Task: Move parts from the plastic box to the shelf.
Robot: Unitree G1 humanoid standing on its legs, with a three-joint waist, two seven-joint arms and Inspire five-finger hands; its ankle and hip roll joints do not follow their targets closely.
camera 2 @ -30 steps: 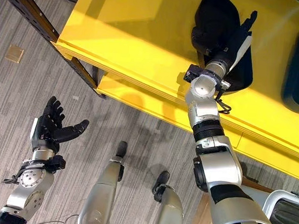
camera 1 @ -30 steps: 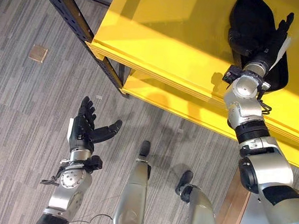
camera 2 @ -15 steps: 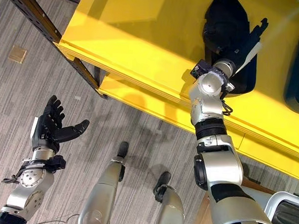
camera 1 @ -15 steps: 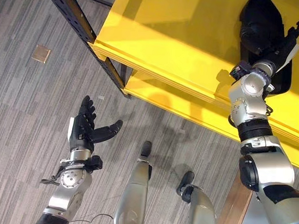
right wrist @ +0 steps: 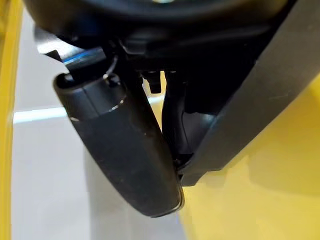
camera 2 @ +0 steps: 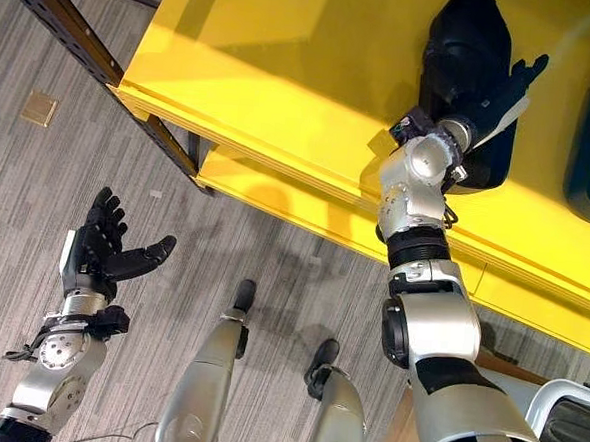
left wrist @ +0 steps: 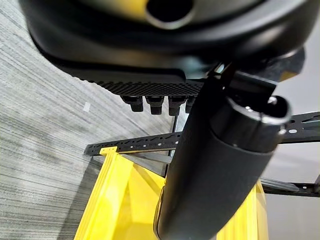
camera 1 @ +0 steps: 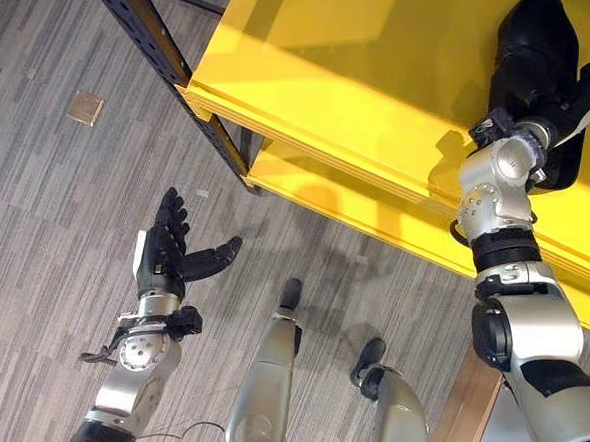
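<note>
Shelf (camera 1: 315,52), a smooth yellow board on a perforated black frame (camera 1: 137,21), fills the far side. On it I see a black, rounded, matte moulded part (camera 2: 465,61). My right hand (camera 1: 573,93) lies on this part's right side with fingers straight, grasping nothing. My left hand (camera 1: 167,258) hangs low on the left over grey striped carpet (camera 1: 56,196), fingers spread, empty.

A grey wood-grain floor (camera 1: 55,216) carries a small tan square plate (camera 1: 85,107) at far left.
</note>
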